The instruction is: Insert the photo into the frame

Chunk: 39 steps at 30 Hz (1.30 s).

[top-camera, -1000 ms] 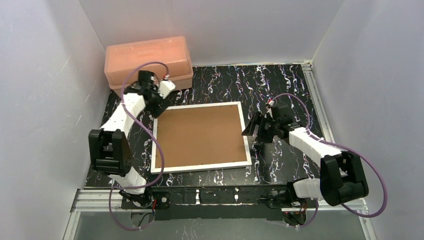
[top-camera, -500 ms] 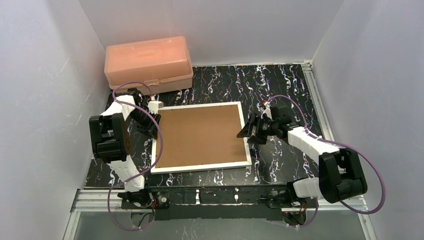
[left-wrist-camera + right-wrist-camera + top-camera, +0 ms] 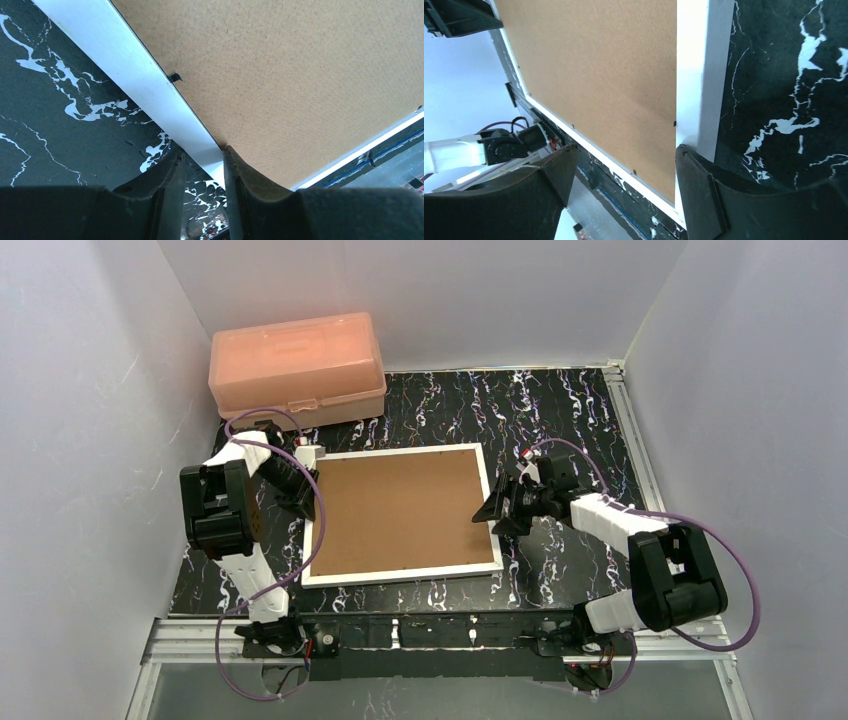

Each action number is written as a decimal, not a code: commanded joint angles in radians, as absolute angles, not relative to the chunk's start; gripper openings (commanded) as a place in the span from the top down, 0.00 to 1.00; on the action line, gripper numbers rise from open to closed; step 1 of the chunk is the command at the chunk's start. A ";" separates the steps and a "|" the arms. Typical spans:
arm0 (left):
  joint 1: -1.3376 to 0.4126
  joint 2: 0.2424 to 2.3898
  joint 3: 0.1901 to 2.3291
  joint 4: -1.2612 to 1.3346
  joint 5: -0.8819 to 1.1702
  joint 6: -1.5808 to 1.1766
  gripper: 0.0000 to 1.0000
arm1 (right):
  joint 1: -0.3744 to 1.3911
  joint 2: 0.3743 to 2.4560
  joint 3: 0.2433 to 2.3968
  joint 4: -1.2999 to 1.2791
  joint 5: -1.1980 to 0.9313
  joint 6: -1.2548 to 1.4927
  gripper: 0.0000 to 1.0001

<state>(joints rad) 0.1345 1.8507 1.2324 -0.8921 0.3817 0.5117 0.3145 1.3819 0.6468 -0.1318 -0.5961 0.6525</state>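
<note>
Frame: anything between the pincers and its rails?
Nothing visible. The left pincer straddles the frame at its left rail, and the right pincer stands open at the right rail. A brown backing board fills the frame's opening, though.

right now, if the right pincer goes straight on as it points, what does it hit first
Probably the frame, its white right rail just ahead of the right pincer; depth unclear.
</note>
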 commanded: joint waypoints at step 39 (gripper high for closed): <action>0.138 1.908 1.206 -0.821 0.385 0.556 1.00 | 0.386 1.527 0.648 -0.009 -0.572 0.662 0.23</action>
